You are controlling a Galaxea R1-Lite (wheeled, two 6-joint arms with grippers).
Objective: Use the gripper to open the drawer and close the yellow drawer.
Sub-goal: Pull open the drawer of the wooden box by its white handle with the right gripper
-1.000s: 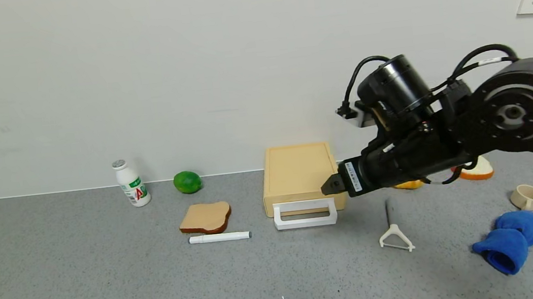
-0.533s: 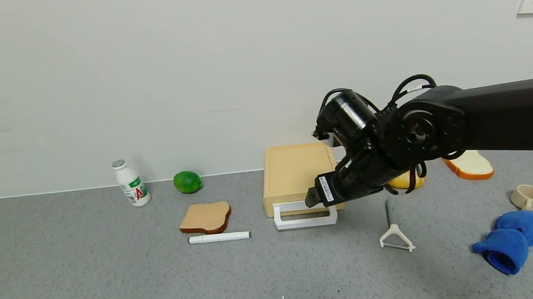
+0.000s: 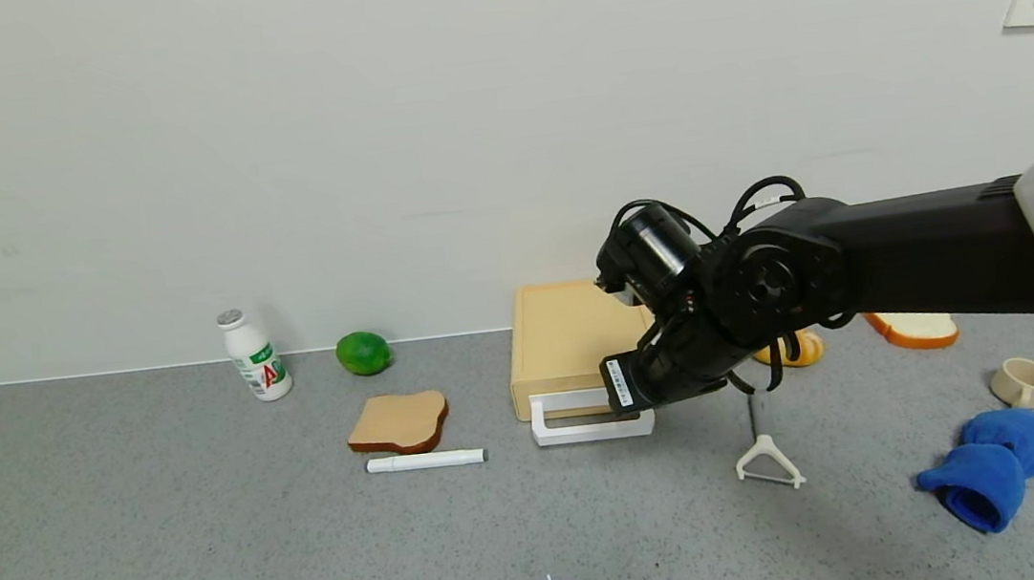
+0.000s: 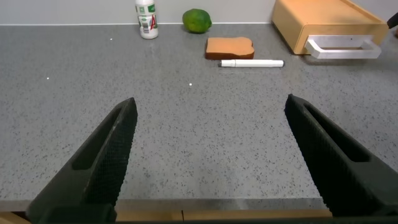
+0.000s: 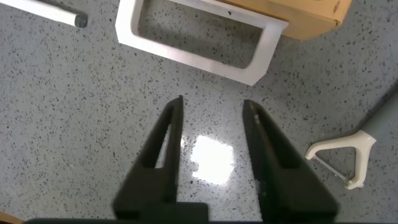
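The grey speckled table [image 3: 218, 552] carries everything. The right arm reaches in from the right, and the right gripper [image 5: 211, 134] hangs above the table just in front of the handle, fingers [image 5: 166, 140] apart and holding nothing. The yellow drawer [image 3: 574, 332] sits at the back near the wall, its white loop handle [image 3: 591, 417] facing forward. The left gripper [image 4: 208, 143] stays high over bare table, spread wide. A white peeler [image 3: 766, 461] lies just right of the handle.
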